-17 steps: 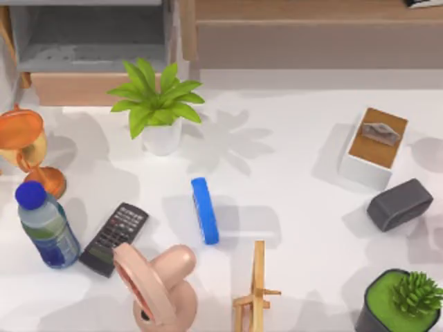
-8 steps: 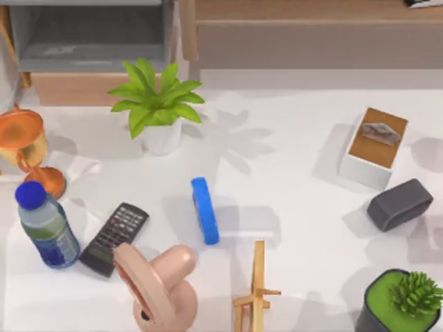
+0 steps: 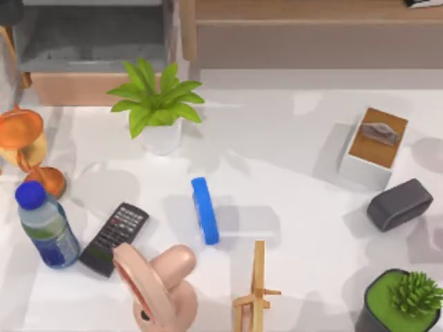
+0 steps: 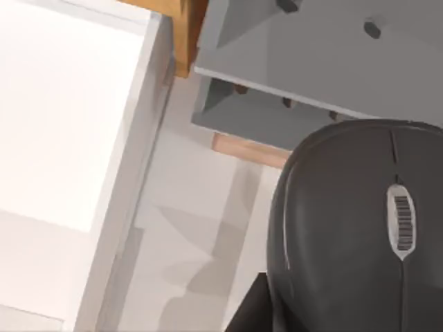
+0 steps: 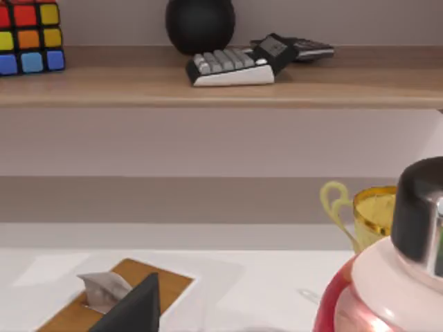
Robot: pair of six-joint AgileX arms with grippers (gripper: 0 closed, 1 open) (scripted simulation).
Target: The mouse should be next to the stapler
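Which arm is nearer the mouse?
Left. The mouse sits close up before the left wrist camera; the right arm looks out over the tissue box, apparently farther off.

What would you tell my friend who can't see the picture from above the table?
A bright blue stapler lies near the middle of a white table, with a black remote to its left. Around them stand a leafy potted plant, a blue-capped bottle, a tissue box and a dark grey block.

White table [image 3: 291, 166]: stapler [image 3: 205, 209] centre, remote [image 3: 113, 238] at 8 o'clock, tissue box [image 3: 374, 146] at 2 o'clock.
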